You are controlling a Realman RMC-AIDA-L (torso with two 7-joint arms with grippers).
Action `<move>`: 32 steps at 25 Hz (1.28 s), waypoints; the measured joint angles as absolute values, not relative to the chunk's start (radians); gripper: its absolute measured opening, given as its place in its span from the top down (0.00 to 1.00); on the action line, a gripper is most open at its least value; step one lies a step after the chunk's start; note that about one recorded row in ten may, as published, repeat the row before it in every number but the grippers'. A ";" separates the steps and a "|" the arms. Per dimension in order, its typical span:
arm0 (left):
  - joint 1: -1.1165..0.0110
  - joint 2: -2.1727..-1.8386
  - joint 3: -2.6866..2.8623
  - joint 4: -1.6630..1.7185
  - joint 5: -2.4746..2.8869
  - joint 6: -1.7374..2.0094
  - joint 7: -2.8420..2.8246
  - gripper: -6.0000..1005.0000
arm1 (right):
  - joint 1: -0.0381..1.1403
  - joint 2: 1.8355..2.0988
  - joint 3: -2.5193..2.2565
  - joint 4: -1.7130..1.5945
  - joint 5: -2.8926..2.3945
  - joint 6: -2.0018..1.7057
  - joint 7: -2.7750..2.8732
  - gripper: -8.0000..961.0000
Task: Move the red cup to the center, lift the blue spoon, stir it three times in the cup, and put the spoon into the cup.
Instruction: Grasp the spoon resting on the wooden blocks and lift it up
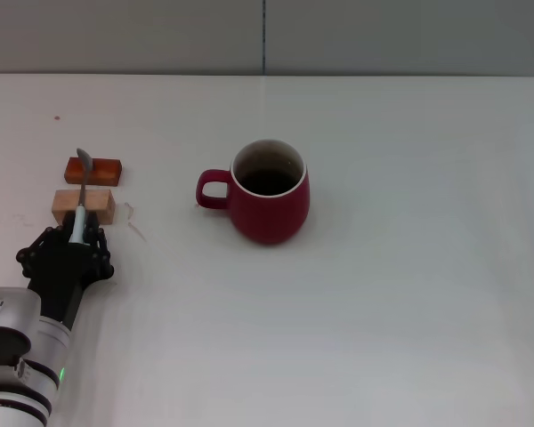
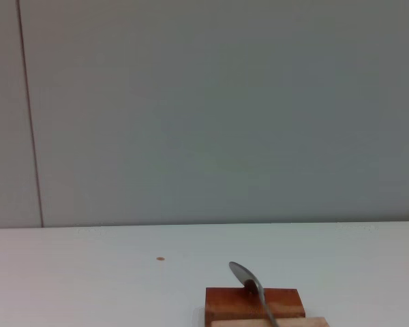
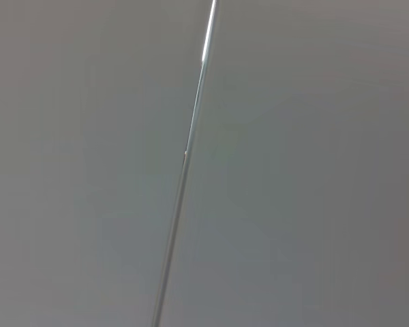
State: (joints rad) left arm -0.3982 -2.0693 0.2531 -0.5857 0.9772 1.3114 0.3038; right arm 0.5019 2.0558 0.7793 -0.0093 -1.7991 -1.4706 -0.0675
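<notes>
We see the left end effector (image 1: 76,238) closing around the blue spoon (image 1: 81,191) handle over the wooden blocks (image 1: 93,170); the red cup (image 1: 267,190) sits mid-tabletop (image 1: 409,294).

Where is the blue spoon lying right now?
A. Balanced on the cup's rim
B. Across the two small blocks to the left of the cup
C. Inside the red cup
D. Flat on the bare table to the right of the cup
B: in the head view the blue spoon lies across the reddish-brown block and the pale block, left of the red cup, with the left tool at its handle end.
</notes>
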 joint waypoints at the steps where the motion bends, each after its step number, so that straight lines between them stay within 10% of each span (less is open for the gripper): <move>1: -0.398 -2.069 0.253 -0.585 0.977 1.311 0.304 0.70 | 0.502 2.056 0.779 -0.009 -1.799 -1.471 -0.067 0.29; 32: -0.396 -2.068 0.253 -0.575 1.009 1.322 0.288 0.86 | 0.497 2.063 0.779 -0.006 -1.799 -1.479 -0.069 0.29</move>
State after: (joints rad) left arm -0.3964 -2.0677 0.2531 -0.5752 1.0095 1.3219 0.2884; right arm 0.4972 2.0631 0.7793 -0.0061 -1.7993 -1.4789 -0.0691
